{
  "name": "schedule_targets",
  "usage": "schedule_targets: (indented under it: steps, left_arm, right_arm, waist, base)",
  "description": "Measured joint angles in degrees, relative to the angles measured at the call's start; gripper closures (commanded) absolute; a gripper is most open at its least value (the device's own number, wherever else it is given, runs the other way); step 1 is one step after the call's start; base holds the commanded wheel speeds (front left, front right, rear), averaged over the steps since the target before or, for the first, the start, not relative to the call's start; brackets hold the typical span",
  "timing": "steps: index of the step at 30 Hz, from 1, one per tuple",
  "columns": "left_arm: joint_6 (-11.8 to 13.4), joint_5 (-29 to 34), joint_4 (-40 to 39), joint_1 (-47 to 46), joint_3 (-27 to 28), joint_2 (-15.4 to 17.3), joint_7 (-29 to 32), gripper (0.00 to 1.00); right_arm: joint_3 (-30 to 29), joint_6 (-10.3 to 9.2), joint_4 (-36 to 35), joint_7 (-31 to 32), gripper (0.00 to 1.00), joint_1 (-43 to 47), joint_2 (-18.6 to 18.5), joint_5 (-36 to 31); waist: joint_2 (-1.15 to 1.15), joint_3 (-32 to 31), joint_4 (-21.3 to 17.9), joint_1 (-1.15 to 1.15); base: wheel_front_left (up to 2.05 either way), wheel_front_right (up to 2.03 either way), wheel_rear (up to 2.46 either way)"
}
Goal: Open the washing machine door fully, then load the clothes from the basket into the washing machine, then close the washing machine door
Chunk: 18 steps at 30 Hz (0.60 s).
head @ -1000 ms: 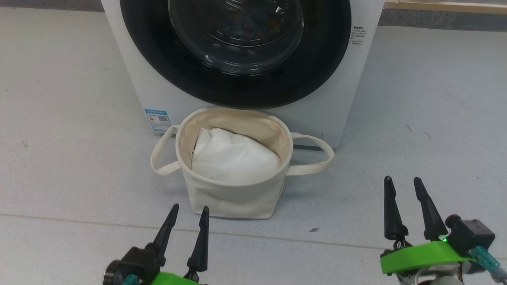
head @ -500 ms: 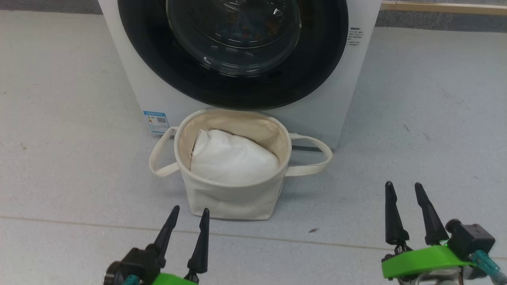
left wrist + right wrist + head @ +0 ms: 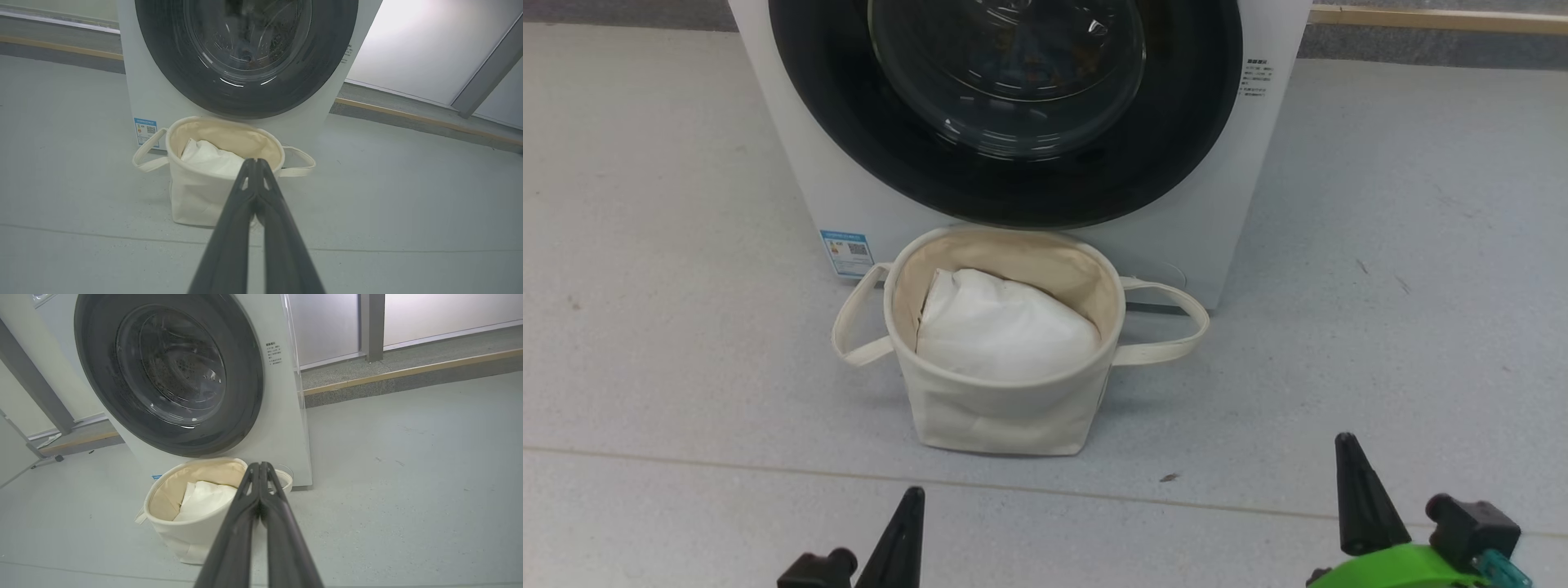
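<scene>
Two dark two-fingered grippers sit low and near the robot, well apart from everything else: the left gripper (image 3: pixel 912 498) and the right gripper (image 3: pixel 1347 457) each have their fingers pressed together on nothing, tips pointing towards the white front-loading washing machine (image 3: pixel 800 163). Its large round glossy black-rimmed door (image 3: pixel 1005 82) with the bulging clear glass bowl lies flush against the machine front, closed. The round cream-white canvas basket (image 3: pixel 996 416) with two loop handles stands on the grey floor (image 3: pixel 1380 286) just in front of the machine, below the door's lower rim, and a plain white cushion-like bundle (image 3: pixel 1005 327) fills its top. Behind the glass a few faint orange-brown flecks (image 3: pixel 1090 51) might be the printed light-blue clothes, but they are too dim to tell. If they are not, I judge the step in hand to be the first one, opening the door, with neither gripper yet near it. The next move then calls for one gripper to spread its fingers, rise to the door's rim and find the catch, then swing the door wide, probably clear of the basket below. If the clothes are already in the drum, the task looks complete.
</scene>
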Motion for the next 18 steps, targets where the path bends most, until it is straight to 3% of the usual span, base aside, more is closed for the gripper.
schedule_targets:
  steps: [6,18]
  left_arm:
    - [-0.07,-4.00,0.26,0.64,0.32,0.04,0.88,1.00]
    - [-1.10,-11.81,0.26,0.55,1.69,0.15,2.48,1.00]
  right_arm:
    - [-0.05,0.00,0.25,0.59,1.00,0.22,0.00,3.80]
    - [-0.36,0.00,0.40,2.36,1.00,0.13,-0.03,11.54]
  waist:
    - [0.00,-0.12,-0.03,0.13]
    - [0.00,0.03,-0.08,0.01]
  base:
    - [0.00,0.00,0.00]
    - [0.00,0.00,0.00]
